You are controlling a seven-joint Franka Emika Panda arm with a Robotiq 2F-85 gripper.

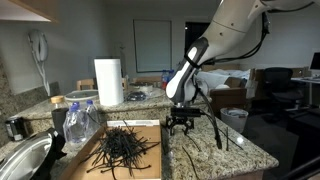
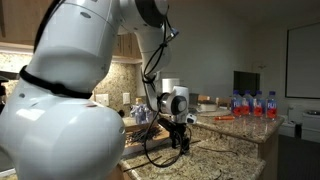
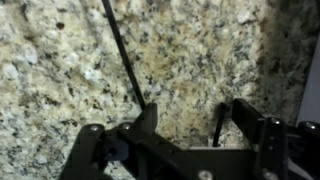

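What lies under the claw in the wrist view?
Speckled granite countertop and two thin black sticks: a short one by the right finger and a long one, which runs down to the left finger of the claw. That finger covers the long stick's lower end, so contact cannot be judged.

kitchen, granite counter (image 1: 205, 152), steel pot lid, paper towel roll (image 1: 108, 82), wooden cabinets (image 2: 126, 45), water bottles (image 2: 250, 103)
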